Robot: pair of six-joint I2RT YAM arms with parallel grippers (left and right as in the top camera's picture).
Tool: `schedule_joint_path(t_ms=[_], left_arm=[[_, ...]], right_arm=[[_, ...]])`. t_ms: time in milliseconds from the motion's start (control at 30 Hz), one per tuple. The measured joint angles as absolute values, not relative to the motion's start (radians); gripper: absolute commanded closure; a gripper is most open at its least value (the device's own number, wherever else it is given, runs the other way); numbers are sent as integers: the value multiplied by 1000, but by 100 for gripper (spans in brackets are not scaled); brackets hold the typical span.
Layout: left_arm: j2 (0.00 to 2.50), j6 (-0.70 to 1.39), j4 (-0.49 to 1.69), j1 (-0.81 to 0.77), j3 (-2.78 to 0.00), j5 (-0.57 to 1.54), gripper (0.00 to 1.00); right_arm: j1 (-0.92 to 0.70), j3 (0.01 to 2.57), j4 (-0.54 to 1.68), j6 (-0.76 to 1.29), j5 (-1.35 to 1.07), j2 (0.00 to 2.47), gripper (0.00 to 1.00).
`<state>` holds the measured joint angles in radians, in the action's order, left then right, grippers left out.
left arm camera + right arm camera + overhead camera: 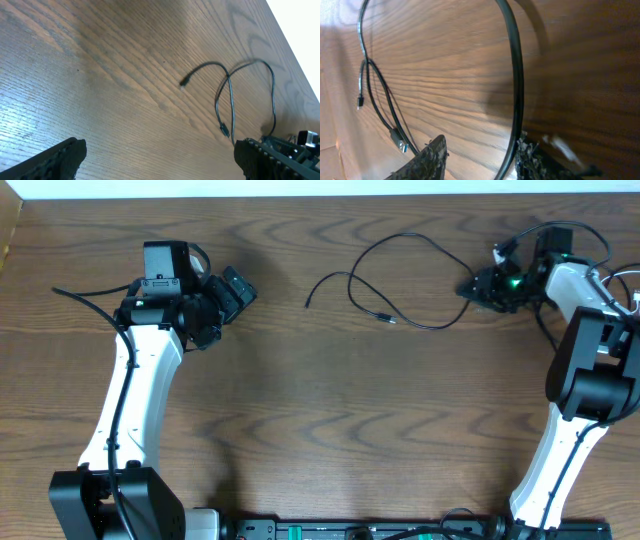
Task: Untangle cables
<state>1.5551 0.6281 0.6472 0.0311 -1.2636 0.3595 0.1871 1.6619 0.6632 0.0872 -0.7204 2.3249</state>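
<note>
Closest to the right wrist camera, a strand of the black cable (516, 75) runs down between the fingertips of the right gripper (479, 159). It lies against one finger (532, 160) and well clear of the other. The jaws stand partly apart, far wider than the strand, so nothing is clamped; the cable passes through the gap rather than being pinched.

Outward from that gripper, the strand arcs away across the table (320, 410) and doubles back. Two thinner runs lie side by side farther off. One ends in a larger plug (400, 145) nearer the gripper, the other in a small plug (359, 102) beyond it.

From overhead, the whole cable lies on the side of the right gripper that faces the left arm. It forms one loop with its near bend at the gripper, both ends loose and apart from each other, and the runs cross once partway out. Farthest from the right gripper, the left gripper (232, 292) hangs with jaws fully spread, holding nothing, well apart from the cable.

The step in hand looks like taking hold of the loop at its near bend. Next, the right jaws would need to close on the strand and draw it away from the crossing, while the left gripper stays where it is.
</note>
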Motion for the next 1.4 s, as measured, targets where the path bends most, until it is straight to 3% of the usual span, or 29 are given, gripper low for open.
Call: schedule_joint_path(t_ms=[233, 533, 900, 1133, 1400], left_arm=[[1555, 628, 647, 31, -1264, 360, 0], [1555, 628, 647, 31, -1264, 360, 0], [1555, 628, 647, 31, -1264, 360, 0], [1555, 628, 647, 31, -1264, 360, 0], [1555, 628, 647, 31, -1264, 359, 0]], right_arm=[[96, 1623, 611, 149, -742, 2323, 74], [19, 1621, 625, 310, -555, 2301, 98], [16, 1694, 768, 320, -463, 2297, 99], [146, 1798, 1000, 208, -353, 2260, 99], [424, 2041, 1039, 231, -266, 1951, 99]])
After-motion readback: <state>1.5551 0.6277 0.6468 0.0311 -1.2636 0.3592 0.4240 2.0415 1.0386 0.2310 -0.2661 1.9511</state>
